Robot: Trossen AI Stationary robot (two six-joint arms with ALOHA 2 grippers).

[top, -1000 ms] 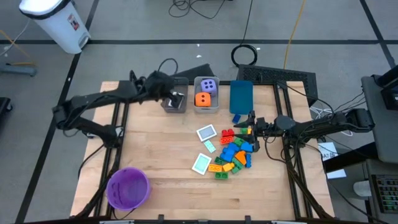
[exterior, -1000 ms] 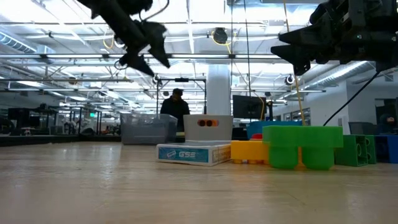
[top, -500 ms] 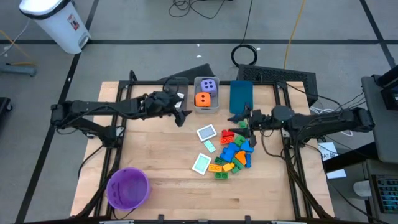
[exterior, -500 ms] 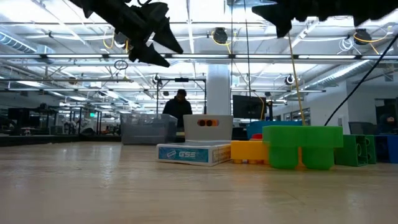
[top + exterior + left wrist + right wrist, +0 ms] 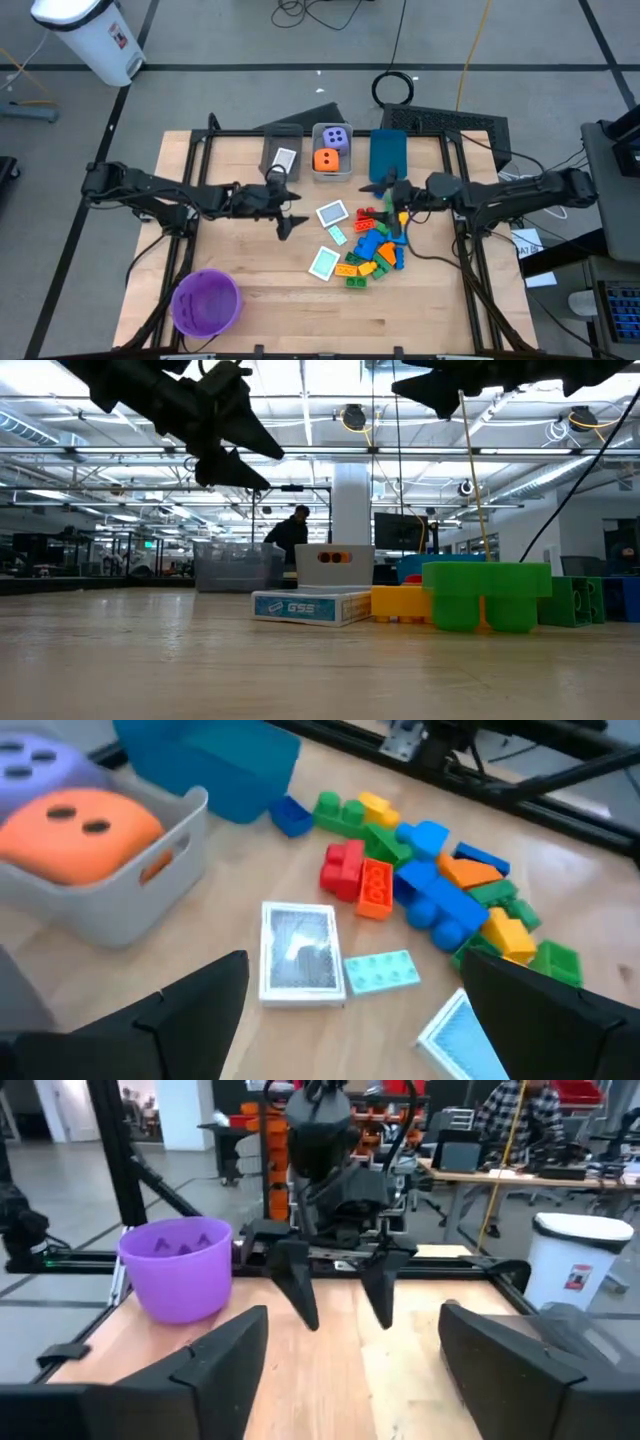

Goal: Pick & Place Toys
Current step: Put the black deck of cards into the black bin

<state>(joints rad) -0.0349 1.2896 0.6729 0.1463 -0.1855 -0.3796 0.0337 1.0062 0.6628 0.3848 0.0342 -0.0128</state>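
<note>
- The left pincer [image 5: 290,222] hangs with its fingers spread wide and empty above the pale wooden desk [image 5: 255,290], at about nine o'clock from the flat white-and-teal cards [image 5: 332,214]. It looks lined up to take a card next.
- The right pincer [image 5: 392,197] is also wide and holds nothing. It sits over the twelve o'clock edge of the heap of small multicoloured plastic building bricks [image 5: 377,248], probably so it can work the bricks while the other arm handles the cards.
- The clear rectangular bin [image 5: 332,152] at the desk's twelve o'clock holds the purple die with dark dots [image 5: 337,138] and the orange die with dark dots [image 5: 326,159], snug side by side.
- The grey rectangular bin [image 5: 281,155], at nine o'clock from the clear one, holds what seems to be one card.
- The blue rectangular bin [image 5: 388,155], at three o'clock from the clear one, shows nothing inside; a loose blue brick lies just outside its near edge.
- The round purple bowl [image 5: 206,302] stands at the desk's seven o'clock corner, well apart from the toys, and looks empty.
- Bricks and two cards lie unsorted mid-desk.
</note>
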